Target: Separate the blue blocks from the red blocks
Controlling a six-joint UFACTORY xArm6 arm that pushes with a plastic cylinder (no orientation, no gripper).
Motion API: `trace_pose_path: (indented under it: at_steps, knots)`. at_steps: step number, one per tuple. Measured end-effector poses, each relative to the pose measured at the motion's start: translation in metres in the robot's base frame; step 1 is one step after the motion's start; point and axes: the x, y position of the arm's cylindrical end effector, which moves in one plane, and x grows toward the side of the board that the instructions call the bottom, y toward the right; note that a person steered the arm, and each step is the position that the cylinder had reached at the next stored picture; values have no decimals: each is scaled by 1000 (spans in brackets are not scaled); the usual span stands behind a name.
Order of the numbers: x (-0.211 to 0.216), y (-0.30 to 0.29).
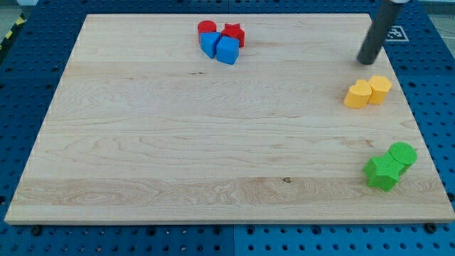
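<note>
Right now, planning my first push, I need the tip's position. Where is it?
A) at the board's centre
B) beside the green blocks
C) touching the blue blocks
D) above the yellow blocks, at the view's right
D: my tip stands just above the yellow blocks at the view's right, far from the blue blocks and red blocks clustered at the view's top.

Pale wooden board (213,142) showing smooth, matt grain lines. Surrounding the board, a blue perforated table (28,64) is looking matt. Near the board's top edge, blue blocks (220,47) appearing smooth, painted.

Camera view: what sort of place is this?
Likely a robotics lab bench: a wooden board on a blue perforated table, small coloured blocks like the red-and-blue cluster, my tip near the yellow blocks.
</note>
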Motion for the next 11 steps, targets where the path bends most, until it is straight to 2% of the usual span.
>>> trace_pose_path:
  at_steps: [3, 5, 7, 9, 11]
  knots:
    - [-13, -174]
    - [-13, -203]
    - [-23, -262]
    - [-51, -313]
    - [-93, -319]
